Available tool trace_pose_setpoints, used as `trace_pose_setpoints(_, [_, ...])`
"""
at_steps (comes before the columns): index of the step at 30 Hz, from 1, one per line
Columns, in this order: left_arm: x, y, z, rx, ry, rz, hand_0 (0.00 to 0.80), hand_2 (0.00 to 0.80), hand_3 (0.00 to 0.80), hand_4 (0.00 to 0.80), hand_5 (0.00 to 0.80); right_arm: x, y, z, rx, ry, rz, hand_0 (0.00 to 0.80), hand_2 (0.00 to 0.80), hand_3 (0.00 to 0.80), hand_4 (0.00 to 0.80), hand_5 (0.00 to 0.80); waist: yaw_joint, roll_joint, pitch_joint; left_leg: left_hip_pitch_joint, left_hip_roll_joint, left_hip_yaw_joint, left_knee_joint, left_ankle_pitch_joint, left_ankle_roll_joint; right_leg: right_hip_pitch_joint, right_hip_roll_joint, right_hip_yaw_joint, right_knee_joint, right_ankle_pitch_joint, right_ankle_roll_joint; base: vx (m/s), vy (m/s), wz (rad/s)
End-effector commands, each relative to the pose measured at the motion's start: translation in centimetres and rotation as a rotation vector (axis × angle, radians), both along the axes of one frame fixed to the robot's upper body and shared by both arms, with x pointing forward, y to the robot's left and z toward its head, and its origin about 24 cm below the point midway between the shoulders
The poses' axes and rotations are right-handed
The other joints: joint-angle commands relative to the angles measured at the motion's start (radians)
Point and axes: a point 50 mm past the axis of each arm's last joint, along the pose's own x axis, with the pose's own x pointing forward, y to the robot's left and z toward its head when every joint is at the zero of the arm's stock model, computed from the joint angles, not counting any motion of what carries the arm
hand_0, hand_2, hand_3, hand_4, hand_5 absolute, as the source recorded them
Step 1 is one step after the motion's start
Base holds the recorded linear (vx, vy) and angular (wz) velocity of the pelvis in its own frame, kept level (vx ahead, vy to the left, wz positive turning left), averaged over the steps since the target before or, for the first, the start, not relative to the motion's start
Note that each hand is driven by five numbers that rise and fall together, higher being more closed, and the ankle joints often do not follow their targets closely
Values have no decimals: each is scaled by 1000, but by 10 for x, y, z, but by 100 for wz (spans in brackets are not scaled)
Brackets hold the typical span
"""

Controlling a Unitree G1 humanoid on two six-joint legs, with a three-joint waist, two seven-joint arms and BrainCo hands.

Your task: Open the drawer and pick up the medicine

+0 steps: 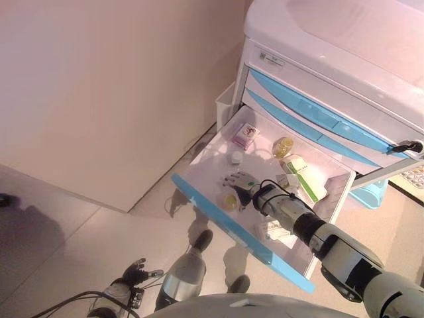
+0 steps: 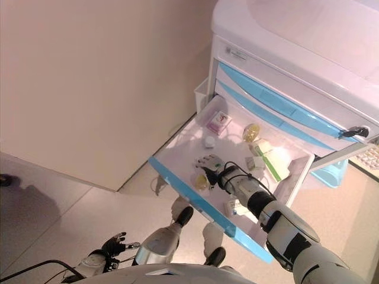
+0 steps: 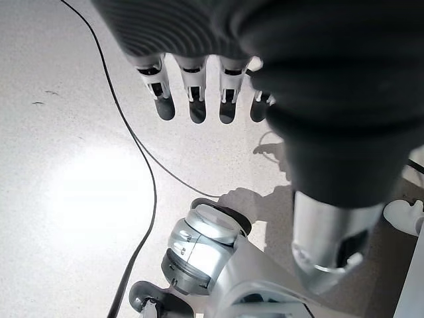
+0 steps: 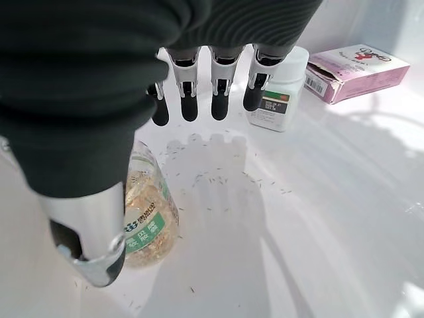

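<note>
The cabinet's lowest drawer (image 1: 225,222) with a blue front stands pulled out. My right hand (image 1: 240,181) is inside it, open, fingers straight and pointing past a small white bottle (image 4: 281,93). A clear bottle of yellow capsules (image 4: 149,225) lies right by the thumb (image 4: 89,245), by the drawer's front panel (image 1: 230,200); I cannot tell if they touch. Further back lie a pink box (image 1: 245,136), a yellow jar (image 1: 283,146) and a green-and-white box (image 1: 303,177). My left hand (image 1: 134,273) hangs low over the floor, open and holding nothing.
The white cabinet (image 1: 318,112) has more blue drawers, shut, above the open one. A white bin (image 1: 226,106) stands at its left side, and a beige wall panel (image 1: 119,99) lies further left. A blue basket (image 1: 371,193) and blister packs (image 1: 414,175) show at the right.
</note>
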Motion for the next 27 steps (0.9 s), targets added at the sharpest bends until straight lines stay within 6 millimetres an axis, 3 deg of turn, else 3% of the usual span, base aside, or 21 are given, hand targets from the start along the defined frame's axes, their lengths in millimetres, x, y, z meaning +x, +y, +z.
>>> trace_pose_setpoints(1, [5,6,3,35,-10,-50,0,0,0,0,0,8,14,16,-21,-74,87,0,0,0,0,0,7,9,0,28,-64,29,5,-115,51,-55,-24,22,121,-33,10,0,0,0])
trace_pose_setpoints(27, [7,5,3,40,-14,-58,0,0,0,0,0,-1,18,5,-25,-24,129,0,0,0,0,0,12,0,1,25,-57,39,1,-111,44,-48,-24,6,116,-34,11,0,-1,2])
